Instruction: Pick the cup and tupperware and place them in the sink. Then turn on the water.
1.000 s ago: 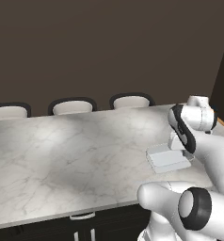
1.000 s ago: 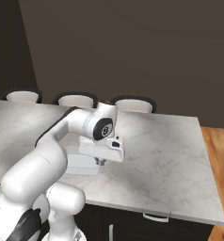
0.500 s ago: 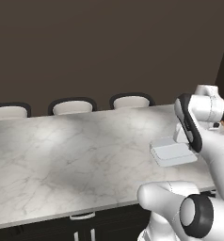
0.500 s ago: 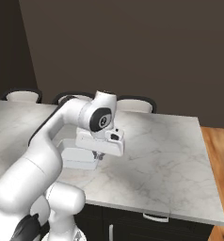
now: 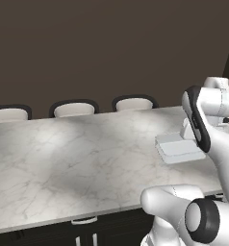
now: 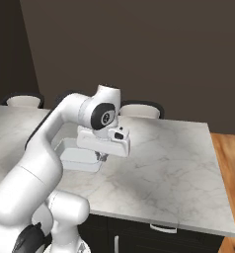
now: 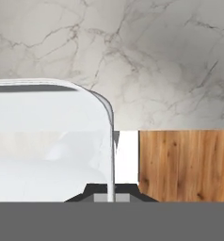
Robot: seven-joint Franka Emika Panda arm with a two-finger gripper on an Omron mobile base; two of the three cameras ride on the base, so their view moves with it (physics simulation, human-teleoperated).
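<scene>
The tupperware [image 5: 178, 148] is a shallow pale container with rounded corners. It hangs level, lifted a little above the marble counter [image 5: 78, 158], near the counter's right end as the left base view has it. In the right base view the tupperware [image 6: 78, 154] sits just left of my hand, its rim reaching under my wrist. My gripper [image 6: 101, 157] has its jaws pinched shut on the tupperware's thin side wall. In the hand view that wall [image 7: 110, 155] runs upright down to meet my fingertips [image 7: 100, 193] at the bottom, with the tub's pale hollow spreading off to the left.

Beyond the container in the hand view lies the grey-veined counter top, then its white edge, and below that a patch of wooden floor [image 7: 184, 164]. The same wooden floor [image 6: 230, 163] shows past the counter's right end in the right base view.

Three chairs [image 5: 73, 108] with dark backs and pale cushions stand along the far side of the counter, against a dark brown wall [image 5: 111, 48]. Dark cabinet fronts with pale handles [image 6: 164, 228] run beneath the counter's near edge.
</scene>
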